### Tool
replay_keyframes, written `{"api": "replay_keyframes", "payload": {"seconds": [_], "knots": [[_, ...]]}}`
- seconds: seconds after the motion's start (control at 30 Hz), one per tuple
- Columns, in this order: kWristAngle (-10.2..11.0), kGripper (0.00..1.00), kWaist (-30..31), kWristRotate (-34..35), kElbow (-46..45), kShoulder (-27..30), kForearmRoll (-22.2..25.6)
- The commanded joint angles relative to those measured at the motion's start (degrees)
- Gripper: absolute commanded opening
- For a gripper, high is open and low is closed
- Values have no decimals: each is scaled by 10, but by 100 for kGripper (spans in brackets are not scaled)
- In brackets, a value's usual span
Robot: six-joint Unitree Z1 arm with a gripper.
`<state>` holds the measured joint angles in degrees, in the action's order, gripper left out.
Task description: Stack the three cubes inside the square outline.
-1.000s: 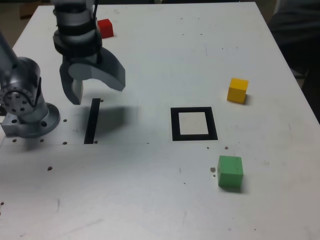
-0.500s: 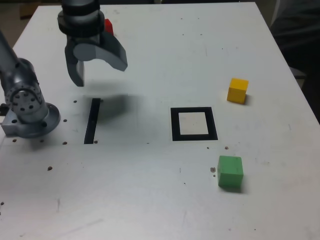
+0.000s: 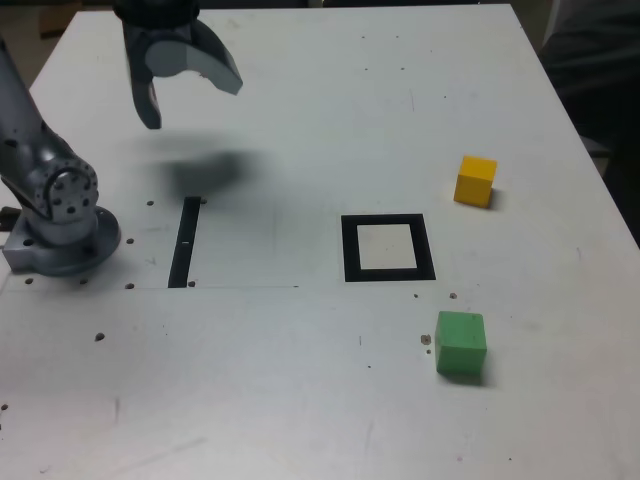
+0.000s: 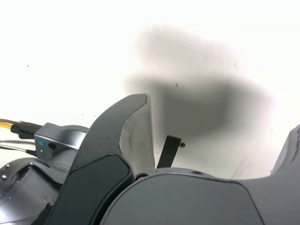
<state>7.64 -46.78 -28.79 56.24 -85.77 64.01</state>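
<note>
The red cube was hidden from both views, while the claw [image 3: 195,107] was held wide open above the table [image 3: 300,380], gripping nothing, and the yellow cube [image 3: 475,181] and green cube [image 3: 460,343] were seen near the square outline [image 3: 352,250].

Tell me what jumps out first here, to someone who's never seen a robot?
Probably the big dark claw-like hand, spread open above the white table at the exterior view's upper left. Next, the thick black square outline near the middle, with a yellow cube and a green cube toward the exterior view's right.
</note>
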Motion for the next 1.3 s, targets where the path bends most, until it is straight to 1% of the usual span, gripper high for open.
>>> {"api": "replay_keyframes", "payload": {"seconds": [0.0,0.2,0.4,0.6,0.97,1.27], "knots": [[2,100,-27,-14,13,-9,2],[2,100,-103,-55,58,-36,11],[2,100,-172,-88,117,-78,24],[5,100,-218,-108,167,-119,29],[7,100,-256,-133,258,-195,54],[15,99,-261,-156,338,-272,68]]}}
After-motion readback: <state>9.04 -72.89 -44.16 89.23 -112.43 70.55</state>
